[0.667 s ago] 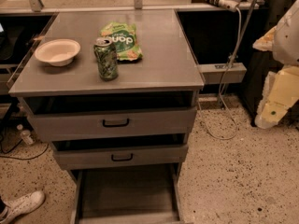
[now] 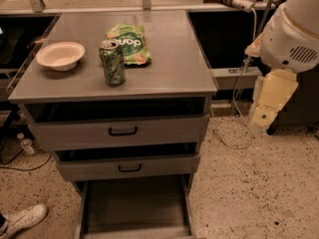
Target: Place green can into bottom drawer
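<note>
– where's the arm?

– off to the right. the white arm (image 2: pixel 293 31) fills the upper right corner, and the pale yellowish gripper (image 2: pixel 261 117) hangs from it, pointing down at the floor. it is beside the right flank of the cabinet (image 2: pixel 207 133), higher than the top and well apart from everything on it. parted or closed, i cannot tell.

– and the green can?

– the green can (image 2: pixel 112 62) stands upright on the surface (image 2: pixel 172 71), toward the front left. its long axis is vertical, silver top and pull tab facing up. a white bowl (image 2: pixel 60 55) sits near it on the left, a green snack bag (image 2: pixel 129 43) lies flat just behind it.

– the bottom drawer?

– the bottom drawer (image 2: pixel 134 205) is pulled out down by the floor, under the two drawers with black handles (image 2: pixel 123 131).
</note>
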Controlling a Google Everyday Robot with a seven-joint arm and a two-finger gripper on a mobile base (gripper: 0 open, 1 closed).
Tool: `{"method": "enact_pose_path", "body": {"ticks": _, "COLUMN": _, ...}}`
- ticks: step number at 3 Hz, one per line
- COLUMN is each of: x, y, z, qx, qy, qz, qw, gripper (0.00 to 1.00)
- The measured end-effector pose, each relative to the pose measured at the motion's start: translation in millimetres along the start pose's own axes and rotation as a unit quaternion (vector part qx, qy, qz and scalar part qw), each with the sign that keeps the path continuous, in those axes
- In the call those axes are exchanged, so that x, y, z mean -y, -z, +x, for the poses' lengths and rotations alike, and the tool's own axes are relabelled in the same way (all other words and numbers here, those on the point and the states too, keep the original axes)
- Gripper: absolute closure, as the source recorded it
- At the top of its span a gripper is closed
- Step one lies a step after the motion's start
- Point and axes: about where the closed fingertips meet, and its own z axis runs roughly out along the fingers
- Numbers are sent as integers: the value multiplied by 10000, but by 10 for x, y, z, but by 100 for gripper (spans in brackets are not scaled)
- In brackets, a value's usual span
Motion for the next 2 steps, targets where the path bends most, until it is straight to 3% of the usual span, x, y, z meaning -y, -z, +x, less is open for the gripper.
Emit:
{"method": "enact_pose_path", "body": {"ticks": 1, "x": 10, "y": -14, "z": -30, "qx": 12, "qy": 16, "qz": -1, "qw": 10000, "gripper": 0}}
{"method": "enact_pose_path", "body": {"ticks": 2, "x": 99, "y": -101, "z": -100, "qx": 334, "qy": -238, "qz": 102, "qw": 9991, "gripper": 0}}
